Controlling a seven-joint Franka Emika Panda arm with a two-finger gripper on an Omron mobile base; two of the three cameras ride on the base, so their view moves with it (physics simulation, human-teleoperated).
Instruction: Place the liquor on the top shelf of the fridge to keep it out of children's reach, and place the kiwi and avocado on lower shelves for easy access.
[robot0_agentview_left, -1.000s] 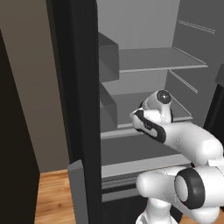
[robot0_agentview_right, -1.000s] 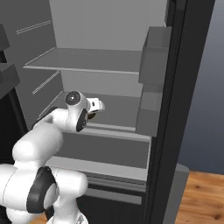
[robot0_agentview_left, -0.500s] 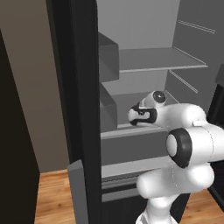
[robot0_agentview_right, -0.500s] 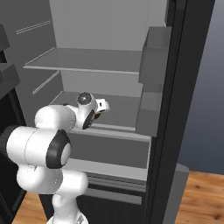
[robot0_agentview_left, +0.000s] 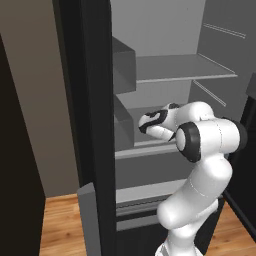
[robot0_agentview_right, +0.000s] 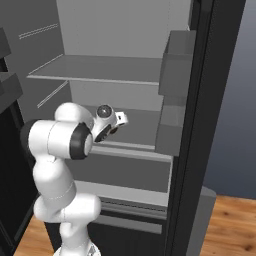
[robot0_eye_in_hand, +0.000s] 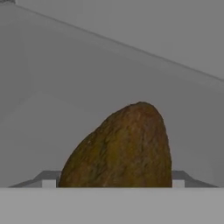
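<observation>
The kiwi (robot0_eye_in_hand: 122, 148), olive-brown and rounded, fills the middle of the hand view between my two fingertips, and my gripper (robot0_eye_in_hand: 113, 181) is shut on it. Behind it lies pale grey fridge interior. In the base views my gripper (robot0_agentview_left: 146, 123) (robot0_agentview_right: 120, 120) reaches into the open fridge (robot0_agentview_left: 85, 100), just above the lower shelf (robot0_agentview_left: 145, 149) (robot0_agentview_right: 132, 146) with its raised front lip. The thin flat top shelf (robot0_agentview_left: 185, 67) (robot0_agentview_right: 100, 67) is bare above it. The kiwi is mostly hidden by the hand in the base views.
Grey door bins (robot0_agentview_left: 122, 65) (robot0_agentview_right: 175, 60) hang on the black door beside the shelves. Grey drawer fronts (robot0_agentview_left: 145, 172) (robot0_agentview_right: 125, 172) sit under the lower shelf. My own elbow (robot0_agentview_left: 210, 140) bulks in front of the fridge opening. Wooden floor (robot0_agentview_left: 60, 225) lies below.
My arm has folded up and swung, carrying the hand with the kiwi further into the fridge over the lower shelf. The grip has stayed the same.
</observation>
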